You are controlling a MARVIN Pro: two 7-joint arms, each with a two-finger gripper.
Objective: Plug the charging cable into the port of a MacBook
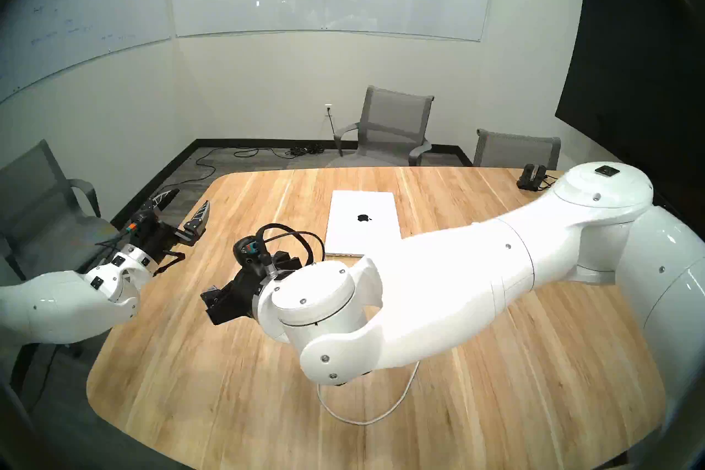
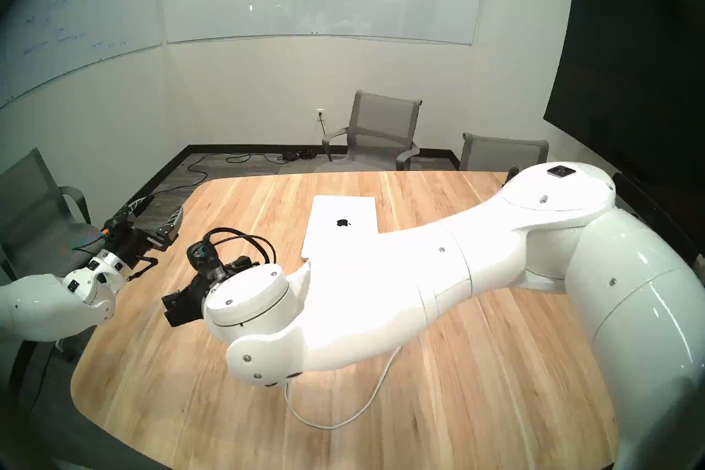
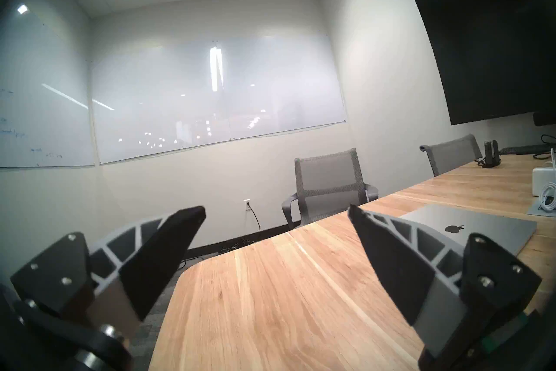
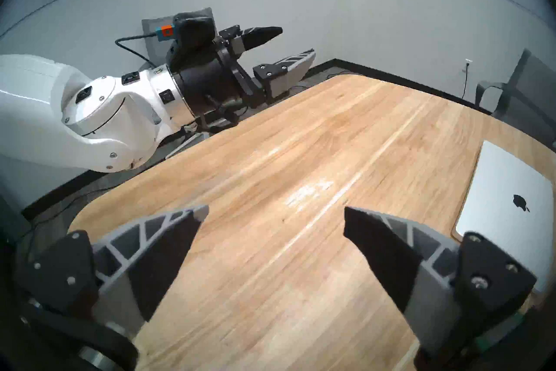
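the charging cable (image 1: 381, 416) lies looped on the tabletop (image 1: 190, 362) beneath the right arm, near the closed macbook (image 1: 362, 221); both end effectors, left (image 3: 276, 241) and right (image 4: 275, 229), gape empty; the cord looks light and limp, so grip the stiff connector, hidden here.

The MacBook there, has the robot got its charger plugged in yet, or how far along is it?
Nothing is plugged in yet. The MacBook lies closed on the table, and the charging cable lies loose near the front edge. Both the left gripper and right gripper are open and empty. Picking up the connector and inserting it remain.
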